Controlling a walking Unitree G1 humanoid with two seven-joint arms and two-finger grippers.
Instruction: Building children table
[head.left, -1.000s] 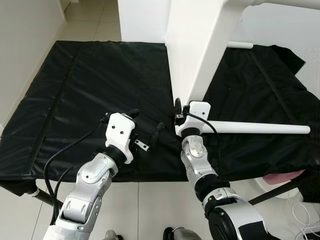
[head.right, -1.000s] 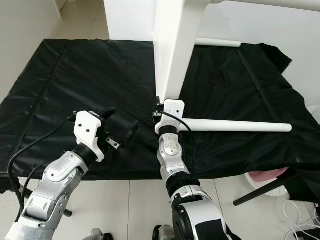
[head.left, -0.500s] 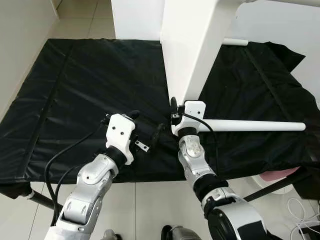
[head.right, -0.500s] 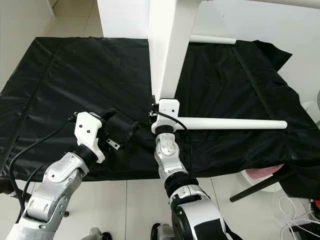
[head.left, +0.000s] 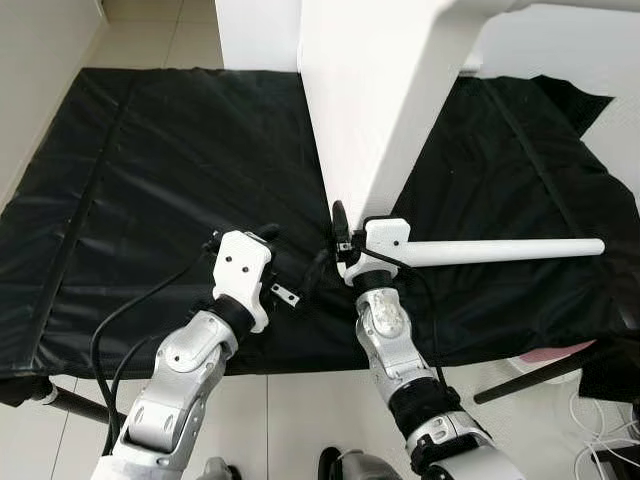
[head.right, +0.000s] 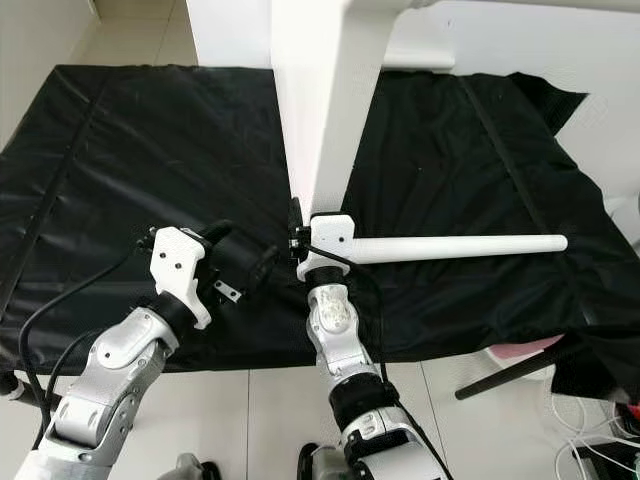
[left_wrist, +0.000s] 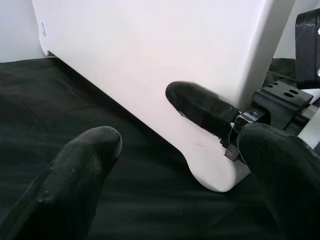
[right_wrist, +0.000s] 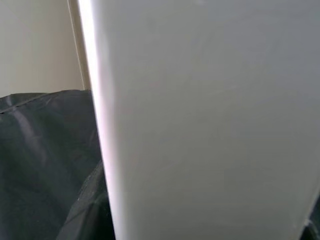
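Near the front edge of the black mat (head.left: 150, 160), the white table panel (head.left: 380, 110) stands on its lower corner, and the whole view has drawn closer to it than a second ago, so the robot seems to be leaning in with the panel moving too. The right gripper (head.left: 338, 232) stays pressed against that corner, its finger spread impossible to tell, with the white table leg (head.left: 500, 250) sticking out to the right above the mat beside it. The left gripper (left_wrist: 170, 165) hovers just beside, wide open and empty, apparently ready to steady the panel
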